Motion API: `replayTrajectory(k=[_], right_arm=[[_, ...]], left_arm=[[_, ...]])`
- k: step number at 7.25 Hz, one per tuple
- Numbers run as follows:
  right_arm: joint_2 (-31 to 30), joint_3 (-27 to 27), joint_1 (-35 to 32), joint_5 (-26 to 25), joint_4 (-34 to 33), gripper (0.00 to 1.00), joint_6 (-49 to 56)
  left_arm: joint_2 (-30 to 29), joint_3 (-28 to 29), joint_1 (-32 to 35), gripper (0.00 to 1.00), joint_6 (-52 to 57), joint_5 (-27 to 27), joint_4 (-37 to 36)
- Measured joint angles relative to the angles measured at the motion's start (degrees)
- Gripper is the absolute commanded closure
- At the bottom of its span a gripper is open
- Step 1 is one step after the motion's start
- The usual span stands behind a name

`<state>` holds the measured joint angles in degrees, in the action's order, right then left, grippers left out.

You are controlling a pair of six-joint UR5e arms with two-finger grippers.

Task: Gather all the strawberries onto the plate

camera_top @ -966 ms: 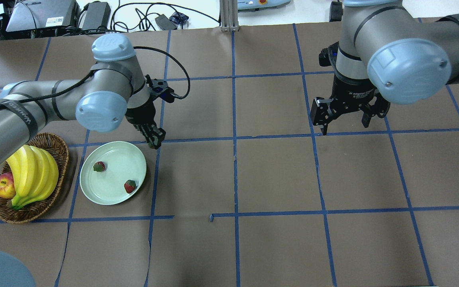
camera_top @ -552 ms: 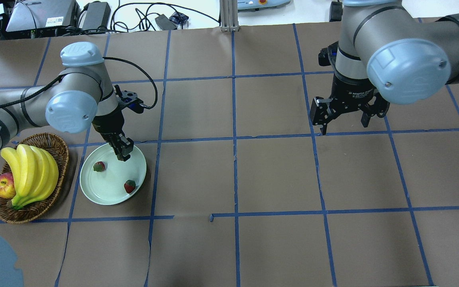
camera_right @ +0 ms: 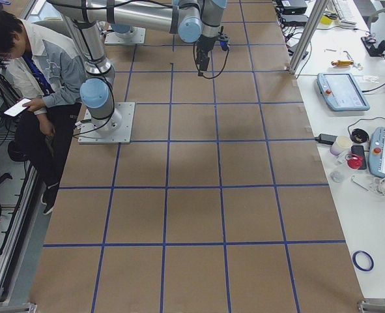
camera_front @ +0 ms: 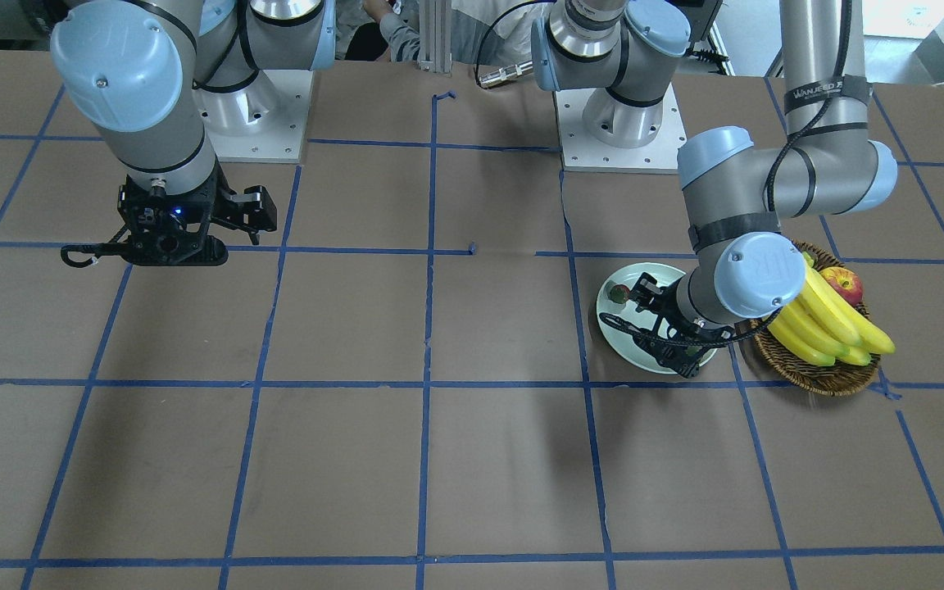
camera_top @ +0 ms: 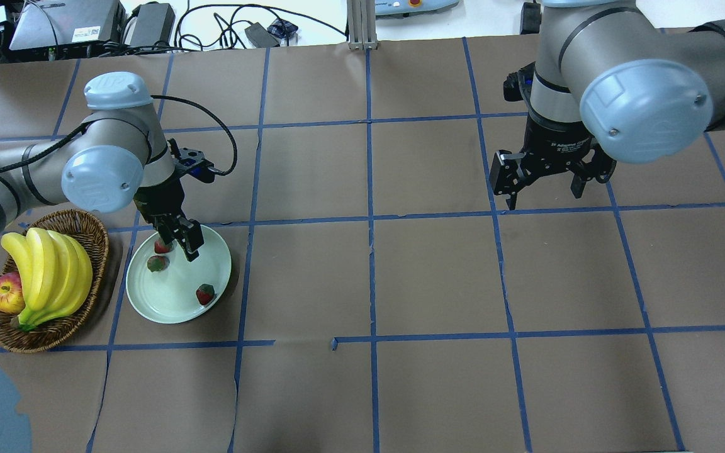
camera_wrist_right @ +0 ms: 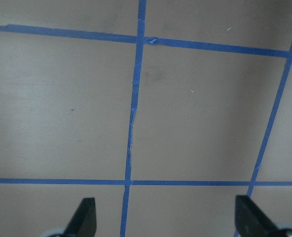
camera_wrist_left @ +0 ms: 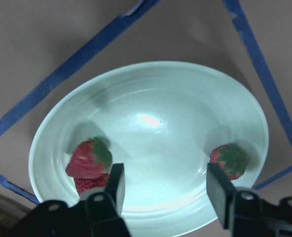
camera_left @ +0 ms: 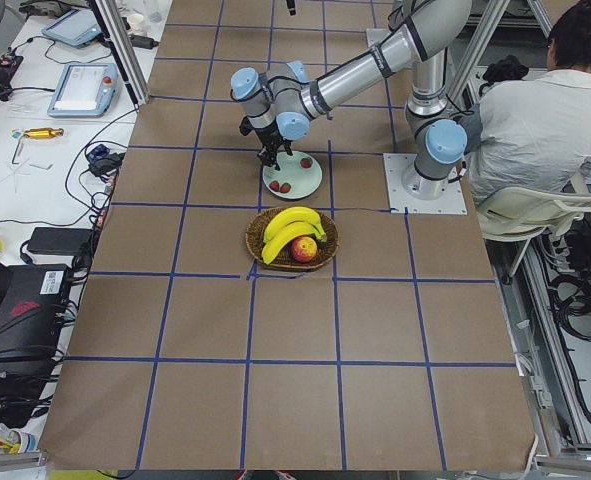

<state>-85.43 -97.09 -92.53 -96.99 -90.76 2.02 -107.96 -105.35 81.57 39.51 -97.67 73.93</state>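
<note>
Across the brown, blue-taped table (camera_top: 400,283) both arms are hanging over their own halves, and the work is looking all but finished. The right gripper (camera_top: 544,198) is hovering well apart from the fruit, its fingers spread wide over bare paper and carrying nothing. The wicker basket (camera_top: 95,233) is sitting just beside the plate (camera_top: 167,308), holding bananas (camera_top: 54,270) and an apple (camera_top: 5,294), none of which the task is asking for. The left gripper (camera_top: 178,245) is hanging low over the plate's far rim, and in the wrist view its fingers (camera_wrist_left: 117,185) are standing apart with only glossy plate showing between them, so it is gripping nothing. All three strawberries are showing inside the plate's outline: one (camera_top: 162,246) right beside the left fingers, another (camera_top: 157,264) just next to it, and a third (camera_top: 205,294) near the opposite rim. Whether the first is lying settled or resting partly on its neighbour I cannot tell. No strawberry is showing on the paper, so what is probably remaining is only lifting the left arm clear.
</note>
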Motion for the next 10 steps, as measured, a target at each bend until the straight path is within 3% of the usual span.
replayTrajectory(k=[4, 7, 10], right_arm=[[-0.72, 2.27, 0.19, 1.5, 1.86, 0.0, -0.63], [-0.92, 9.7, 0.06, 1.8, 9.44, 0.0, -3.53], [-0.95, 11.04, -0.44, 2.26, 11.05, 0.0, -4.19]], left_arm=[[2.51, 6.42, 0.09, 0.0, -15.42, -0.41, -0.36], [6.86, 8.35, 3.19, 0.0, -38.11, -0.76, 1.18], [11.76, 17.73, 6.19, 0.0, -39.24, 1.48, 18.42]])
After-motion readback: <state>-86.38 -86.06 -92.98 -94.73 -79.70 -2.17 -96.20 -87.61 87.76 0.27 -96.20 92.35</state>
